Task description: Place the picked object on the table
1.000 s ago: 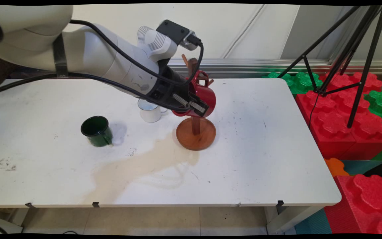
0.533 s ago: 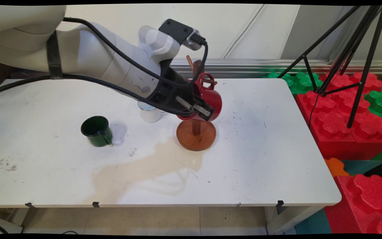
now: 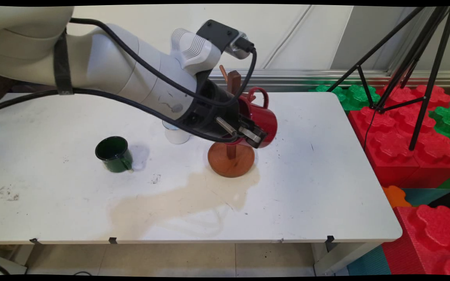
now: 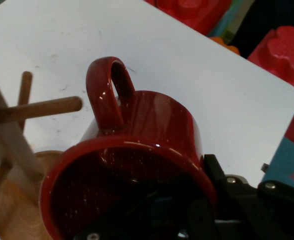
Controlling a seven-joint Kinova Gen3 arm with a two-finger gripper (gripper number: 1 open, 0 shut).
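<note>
**Red mug held on its side beside the wooden mug tree**

We start with the white table, which carries everything here. Its far right corner lies bare, and the arm's pale shadow spreads across the middle toward the near edge.

Off the table's right edge we see big red and green toy blocks, with a black tripod standing over them.

Next comes the wooden mug tree, standing about midway along the table, nearer the far edge than the near one. Its round base rests flat on the table, and its post rises behind the arm's wrist. In the hand view one of its pegs points toward the mug's handle without touching it.

The gripper is clamped on the rim of a red mug, one finger outside the wall and the other inside the mouth. The mug hangs tipped on its side above the tree's base, its handle up.

A white mug stands just left of the tree, partly hidden by the arm.

A dark green mug stands upright, well apart toward the table's left edge.
</note>
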